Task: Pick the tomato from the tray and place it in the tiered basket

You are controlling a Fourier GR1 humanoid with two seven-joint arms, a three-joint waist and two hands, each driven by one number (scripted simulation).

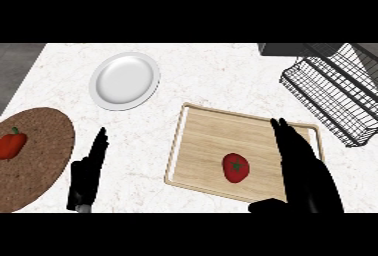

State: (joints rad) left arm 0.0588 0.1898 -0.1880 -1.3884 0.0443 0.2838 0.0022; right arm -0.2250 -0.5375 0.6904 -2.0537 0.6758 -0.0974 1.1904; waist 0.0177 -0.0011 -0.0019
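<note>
Tomato (235,167) lies mid-tray on the wooden tray (207,145), bare board all around it. Right hand (299,170), fingers straight and empty, hovers just beside it; wire tiered basket (332,95) sits beyond the tray's far right corner. Left hand (87,175) hovers open over the counter (221,75).

A single head view looks steeply down on the worktop (221,70) from the robot's own height, facing away from it, close enough that both hands enter at the near edge.
</note>
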